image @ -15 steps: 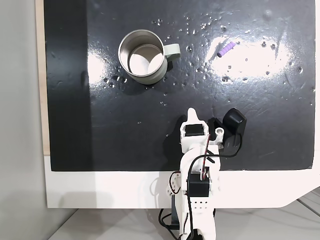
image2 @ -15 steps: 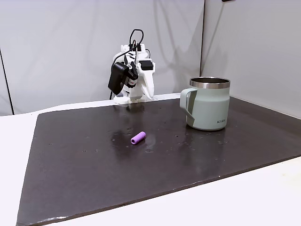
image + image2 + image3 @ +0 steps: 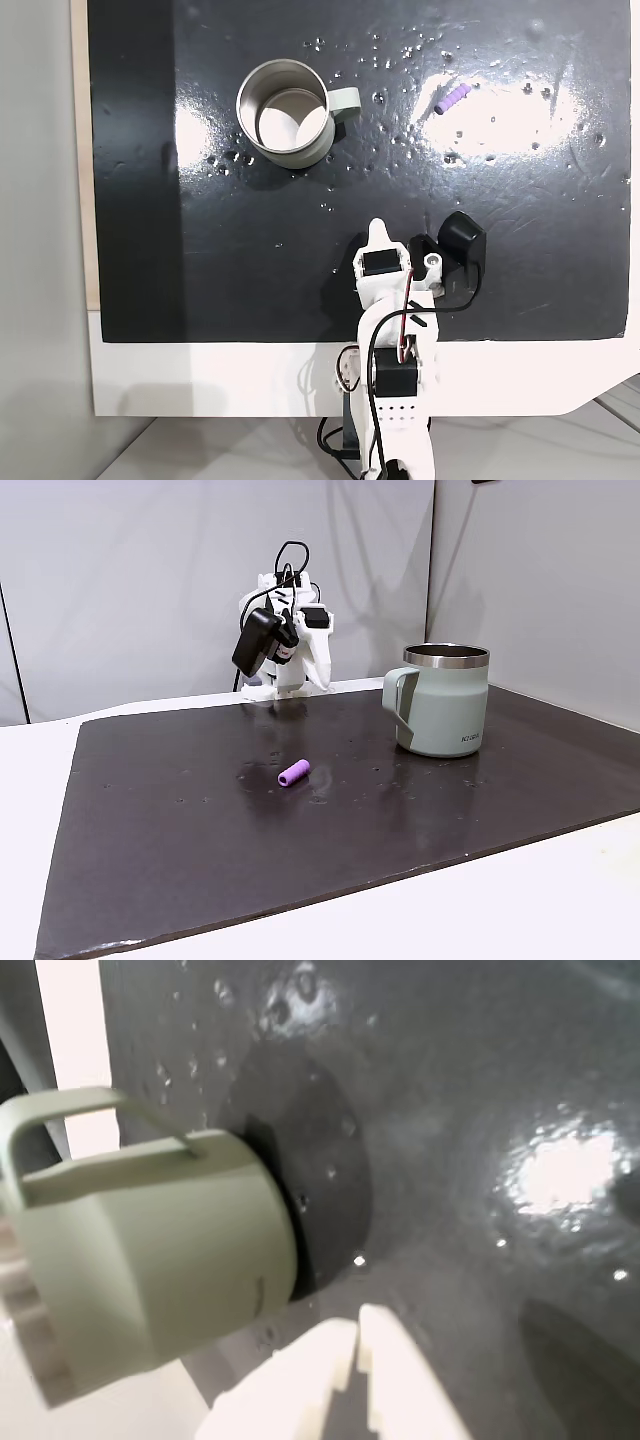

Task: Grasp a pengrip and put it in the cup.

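Purple pengrip (image 3: 456, 98) lies well apart from the cup (image 3: 285, 112). Gripper (image 3: 357, 1345) looks pressed together; spread it, then straddle the tube crosswise.

From my end this looks like a bare lab or test room — plain grey wall panels (image 3: 130, 590) behind, a white bench (image 3: 200, 380) under a dark glossy mat (image 3: 330, 820), the arm's wiring (image 3: 385, 345) hanging loose.

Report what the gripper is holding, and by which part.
Nothing is held. The gripper has its jaws closed together with nothing between them, and the pengrip lies on the mat, apart from the cup.
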Controlling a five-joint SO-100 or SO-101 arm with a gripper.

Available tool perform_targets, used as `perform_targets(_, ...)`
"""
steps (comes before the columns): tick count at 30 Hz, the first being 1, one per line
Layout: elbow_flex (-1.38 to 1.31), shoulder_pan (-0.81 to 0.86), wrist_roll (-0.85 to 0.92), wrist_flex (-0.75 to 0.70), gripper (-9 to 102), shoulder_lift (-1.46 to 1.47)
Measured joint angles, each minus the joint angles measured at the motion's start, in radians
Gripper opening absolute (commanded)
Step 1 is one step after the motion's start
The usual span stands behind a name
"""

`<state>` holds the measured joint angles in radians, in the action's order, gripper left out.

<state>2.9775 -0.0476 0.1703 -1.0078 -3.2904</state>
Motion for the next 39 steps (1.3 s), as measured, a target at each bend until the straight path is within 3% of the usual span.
perform_targets(13, -0.581, -0.008, 0.077, -0.055, 1, 0.577)
perform_targets(30, -1.424, 0.221, 0.357, -0.121, 7, 1.494)
perform_targets(39, -1.684, 0.258, 0.558, -0.124, 22, 1.799)
